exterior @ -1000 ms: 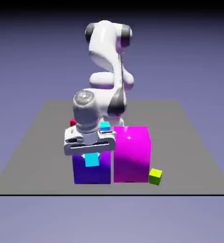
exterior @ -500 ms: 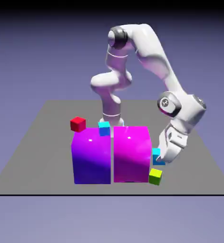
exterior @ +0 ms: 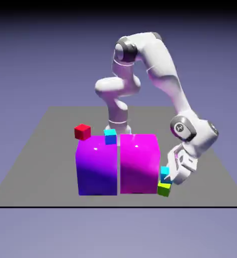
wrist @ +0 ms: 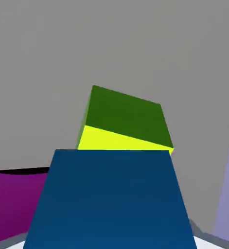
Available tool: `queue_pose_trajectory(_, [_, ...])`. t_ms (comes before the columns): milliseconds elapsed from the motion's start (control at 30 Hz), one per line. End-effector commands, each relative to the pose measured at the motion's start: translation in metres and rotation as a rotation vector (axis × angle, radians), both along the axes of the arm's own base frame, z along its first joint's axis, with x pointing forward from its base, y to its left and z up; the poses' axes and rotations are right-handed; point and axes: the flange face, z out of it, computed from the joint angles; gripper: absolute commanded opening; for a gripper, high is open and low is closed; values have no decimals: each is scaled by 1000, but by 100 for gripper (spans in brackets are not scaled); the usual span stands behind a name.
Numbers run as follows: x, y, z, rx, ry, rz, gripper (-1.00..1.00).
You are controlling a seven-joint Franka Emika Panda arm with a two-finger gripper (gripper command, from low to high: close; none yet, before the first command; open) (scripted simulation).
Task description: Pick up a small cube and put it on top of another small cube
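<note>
Lowered since half a second ago, now just above the lime-green cube (exterior: pixel 164 190). Cyan cube (exterior: pixel 165 173) clamped between the narrow-set fingers of the gripper (exterior: pixel 168 177), whether touching the green one unclear. Directly beyond the hand, in the hand view: lime-green cube, half covered by the held cube's dark face. Beside the hand: magenta block (exterior: pixel 138 162), then purple block (exterior: pixel 97 168). Farther off: second cyan cube (exterior: pixel 110 136), red cube (exterior: pixel 82 131).
</note>
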Motion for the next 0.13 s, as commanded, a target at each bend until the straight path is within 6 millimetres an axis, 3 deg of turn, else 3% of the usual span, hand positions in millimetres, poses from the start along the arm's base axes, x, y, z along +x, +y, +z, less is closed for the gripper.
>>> queue_pose_trajectory(0, [0,-1,-3,5,-4,1,-100])
queue_pose_trajectory(33, [0,-2,-5,11,-6,1,-100])
queue_pose_trajectory(67, [0,-2,-5,11,-6,1,100])
queue_pose_trajectory(100, [0,-2,-5,11,-6,1,100])
